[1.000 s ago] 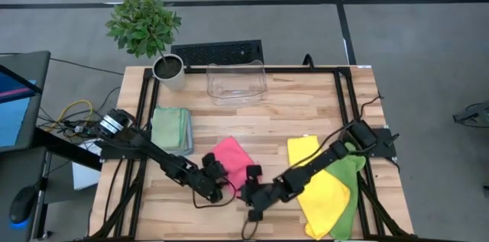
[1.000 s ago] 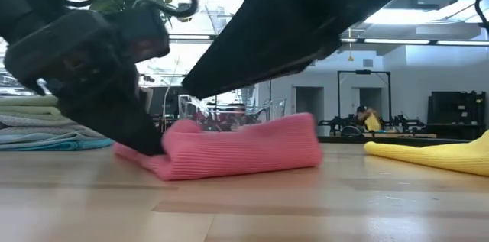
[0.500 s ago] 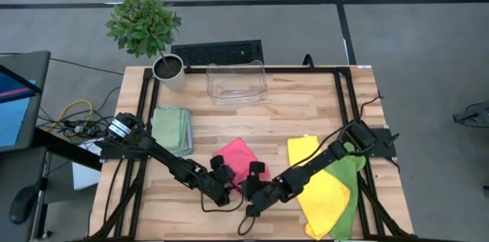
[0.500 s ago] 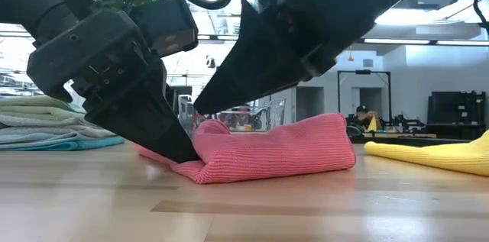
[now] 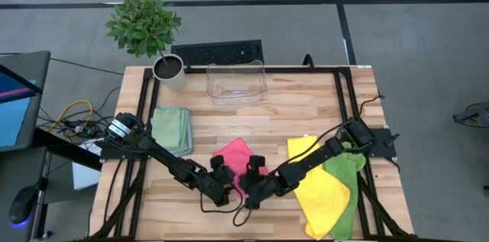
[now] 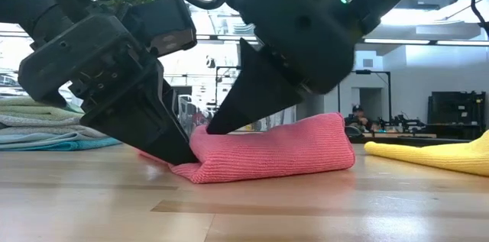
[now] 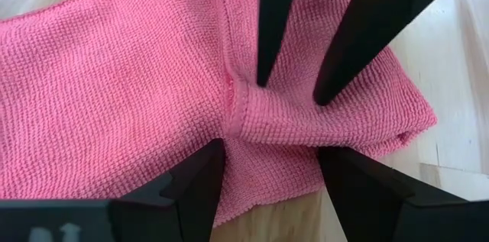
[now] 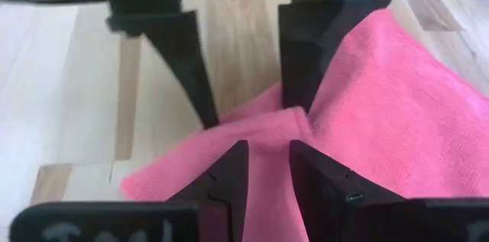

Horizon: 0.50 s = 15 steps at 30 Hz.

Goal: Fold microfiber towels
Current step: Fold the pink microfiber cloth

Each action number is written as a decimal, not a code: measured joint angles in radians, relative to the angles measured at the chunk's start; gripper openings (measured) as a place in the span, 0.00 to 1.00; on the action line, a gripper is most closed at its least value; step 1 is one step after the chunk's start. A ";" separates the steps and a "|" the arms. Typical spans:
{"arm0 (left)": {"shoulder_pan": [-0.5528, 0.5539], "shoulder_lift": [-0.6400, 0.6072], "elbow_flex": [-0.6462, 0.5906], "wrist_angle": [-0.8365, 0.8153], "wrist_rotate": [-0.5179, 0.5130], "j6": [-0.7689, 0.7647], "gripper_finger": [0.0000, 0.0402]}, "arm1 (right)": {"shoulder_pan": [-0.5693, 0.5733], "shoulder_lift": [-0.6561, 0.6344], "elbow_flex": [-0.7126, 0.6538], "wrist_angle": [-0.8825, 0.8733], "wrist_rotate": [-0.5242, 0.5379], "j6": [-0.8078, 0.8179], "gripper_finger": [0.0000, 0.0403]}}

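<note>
Plant [image 5: 144, 22], clear bin [image 5: 237, 82], keyboard [image 5: 216, 52]

The green towel [image 5: 345, 167] lies mostly hidden, seemingly under the yellow towel [image 5: 321, 188].

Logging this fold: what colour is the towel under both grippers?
Pink towel, clearest in the left wrist view.

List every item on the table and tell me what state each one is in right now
Pink microfiber towel: folded, near edge bunched between both grippers.
Left gripper: open, astride that edge.
Right gripper: part open, at a pink fold.
Yellow towel: spread flat over the green towel.
Stack of folded towels: neat.
Clear plastic bin: empty.
</note>
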 joint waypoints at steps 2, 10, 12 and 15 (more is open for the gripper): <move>0.000 0.000 0.000 0.001 -0.001 0.007 0.53 | -0.004 0.000 0.000 -0.002 -0.003 -0.002 0.30; 0.000 0.000 0.000 0.003 -0.003 0.008 0.53 | -0.053 0.016 0.000 0.057 -0.045 -0.055 0.28; 0.000 0.000 0.000 0.003 -0.003 0.008 0.53 | -0.058 0.016 0.000 0.059 -0.047 -0.061 0.27; 0.000 0.000 0.000 0.003 -0.003 0.011 0.53 | -0.060 0.016 0.000 0.111 -0.076 -0.101 0.24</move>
